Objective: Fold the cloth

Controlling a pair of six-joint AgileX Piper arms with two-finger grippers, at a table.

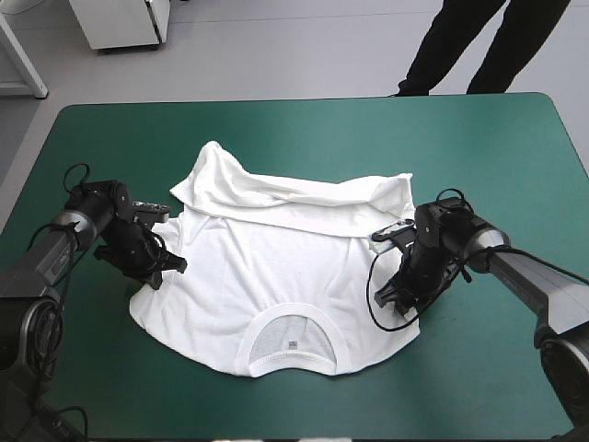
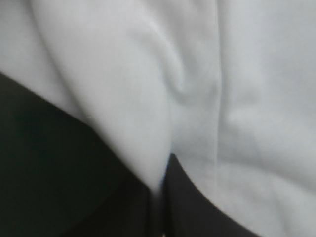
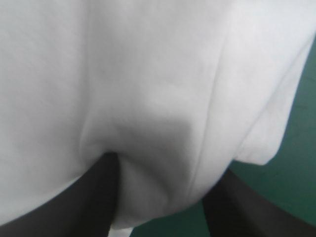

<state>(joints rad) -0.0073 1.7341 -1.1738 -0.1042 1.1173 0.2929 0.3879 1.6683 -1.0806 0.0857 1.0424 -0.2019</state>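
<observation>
The T-shirt (image 1: 276,267) lies on the table (image 1: 110,368). Left gripper (image 1: 158,274) pinches its left side; right gripper (image 1: 396,307) straddles its right, jaws spread.

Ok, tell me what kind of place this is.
Probably a robot lab or test bench: a left arm and a right arm reach over a teal-green table, working on a white T-shirt that lies there.

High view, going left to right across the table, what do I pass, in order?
The left gripper → T-shirt → right gripper.
</observation>
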